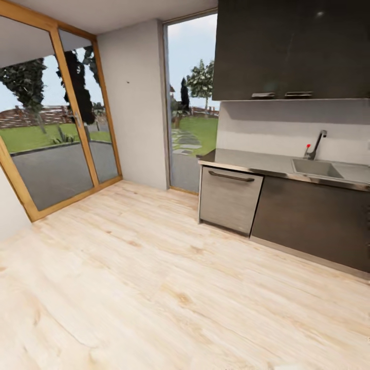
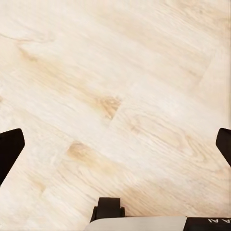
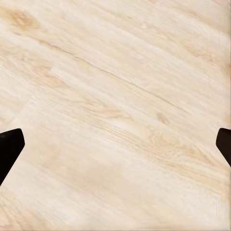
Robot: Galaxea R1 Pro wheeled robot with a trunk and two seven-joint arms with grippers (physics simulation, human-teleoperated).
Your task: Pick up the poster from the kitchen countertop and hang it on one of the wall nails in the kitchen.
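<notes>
Looking down past both arms, I see pale wood floor (image 1: 154, 288) spread beneath my left gripper (image 2: 115, 144) and my right gripper (image 3: 115, 144), each spread wide and holding nothing, their dark fingertips (image 2: 9, 149) at the edges of the wrist views. Well ahead of them and to the right runs the grey counter (image 1: 246, 160) with its sink (image 1: 316, 168) and tap (image 1: 314, 145), dark cabinets (image 1: 293, 49) above. Smallest, far ahead to the left, a dark wall nail (image 1: 128, 82) dots the pale wall (image 1: 136, 113).
</notes>
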